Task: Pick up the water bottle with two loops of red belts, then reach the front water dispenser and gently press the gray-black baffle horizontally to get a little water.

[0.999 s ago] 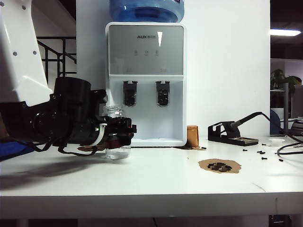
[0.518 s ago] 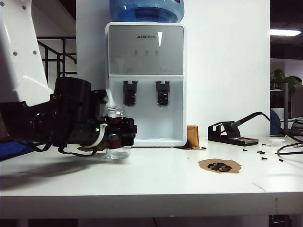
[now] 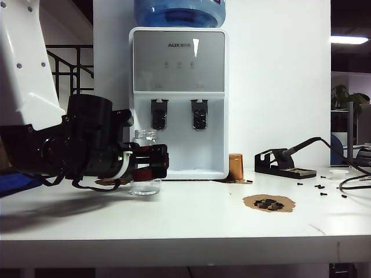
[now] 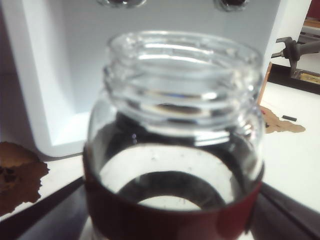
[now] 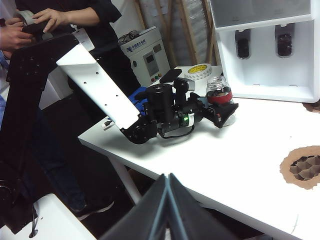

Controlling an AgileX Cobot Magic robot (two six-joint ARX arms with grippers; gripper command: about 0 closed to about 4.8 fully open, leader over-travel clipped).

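Note:
The water bottle [image 3: 145, 186], clear with a wide mouth, stands on the table just left of and in front of the water dispenser [image 3: 179, 98]. One red band [image 5: 219, 97] shows in the right wrist view and fills the near side of the bottle [image 4: 170, 150] in the left wrist view. My left gripper [image 3: 157, 163] is open, its dark fingers [image 4: 292, 212] spread on either side of the bottle's body. The gray-black baffle [image 3: 158, 117] hangs above and behind the bottle. My right gripper [image 5: 168, 181] is shut and empty, hovering well back off the table's edge.
The twin lever [image 3: 199, 117] sits right of the baffle. A small brown cylinder [image 3: 235, 167], a soldering iron stand [image 3: 284, 162], a brown cardboard piece [image 3: 269, 202] and loose screws [image 3: 319, 186] lie to the right. A person [image 5: 65, 20] stands beyond the table's left end.
My left gripper's fingers have spread apart from the bottle's sides. The bottle stays standing where it was, and neither arm has shifted.

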